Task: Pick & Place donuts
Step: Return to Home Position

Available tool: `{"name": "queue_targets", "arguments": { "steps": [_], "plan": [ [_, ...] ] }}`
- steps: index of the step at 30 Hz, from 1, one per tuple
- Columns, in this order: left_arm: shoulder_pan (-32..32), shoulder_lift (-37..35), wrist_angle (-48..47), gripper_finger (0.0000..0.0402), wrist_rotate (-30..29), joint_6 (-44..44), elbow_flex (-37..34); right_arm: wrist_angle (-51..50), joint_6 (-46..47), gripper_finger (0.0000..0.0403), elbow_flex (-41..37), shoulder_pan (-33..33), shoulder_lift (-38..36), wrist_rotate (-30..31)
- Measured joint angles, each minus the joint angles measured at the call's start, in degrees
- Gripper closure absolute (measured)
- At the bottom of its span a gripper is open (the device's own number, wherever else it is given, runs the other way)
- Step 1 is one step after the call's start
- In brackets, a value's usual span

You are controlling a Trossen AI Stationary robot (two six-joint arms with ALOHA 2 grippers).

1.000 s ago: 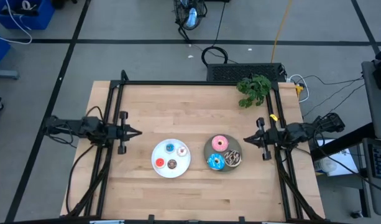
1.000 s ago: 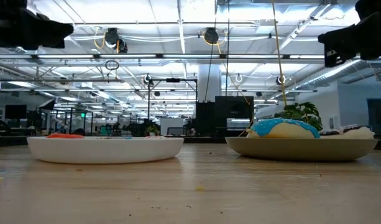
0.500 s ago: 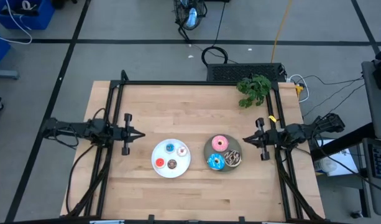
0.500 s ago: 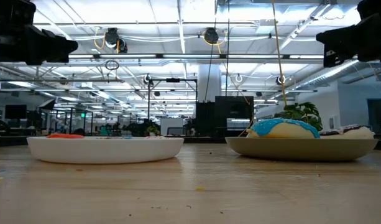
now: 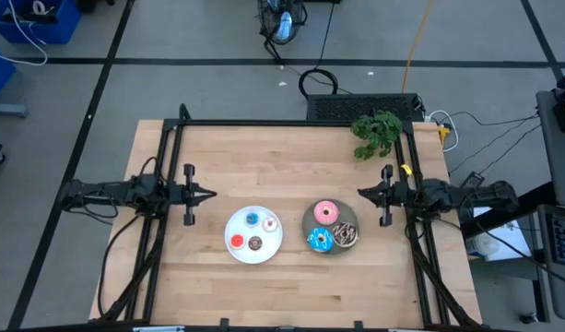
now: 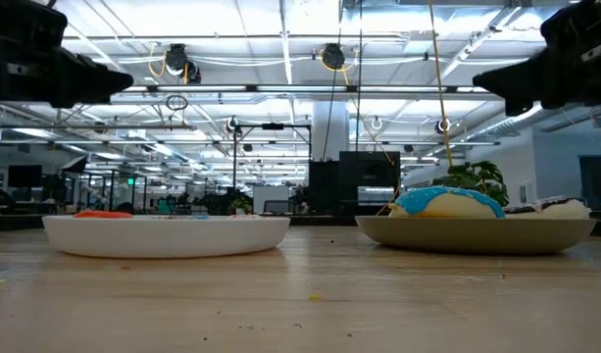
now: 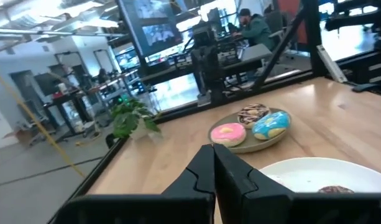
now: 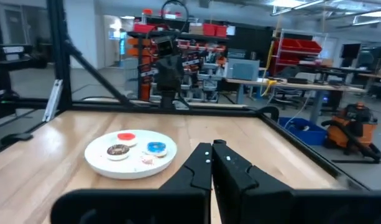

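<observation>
At the left middle of the high view, the left gripper hangs over the table, its fingers pressed together and holding nothing. Right of it, the white plate carries the four tiny donuts. The grey plate just beside it holds the three larger donuts. Further right, the right gripper is likewise closed and empty. To retreat cleanly, I judge both arms should pull outward and travel well above the plates.

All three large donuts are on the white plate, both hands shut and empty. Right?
No: the three large donuts sit on the grey plate, as the high view shows. The left hand and right hand are shut and empty.
</observation>
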Motion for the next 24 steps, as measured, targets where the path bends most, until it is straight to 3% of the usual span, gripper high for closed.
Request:
{"name": "queue_targets", "arguments": {
  "steps": [4,10,24],
  "plan": [
    [2.02,0.13,-1.07,0.0397,2.09,-0.6,0.04,-0.17,0.42,0.0403,-0.01,-4.42,0.0,-7.04],
    [4.24,2.53,-1.17,0.0398,2.52,-2.71,0.04,-1.06,1.34,0.0403,-0.06,-7.46,0.02,-10.27],
    [7.05,8.09,-1.07,0.0394,1.15,-6.26,0.01,-1.39,2.47,0.0403,-0.1,-7.63,0.02,-9.87]
  ]
}}
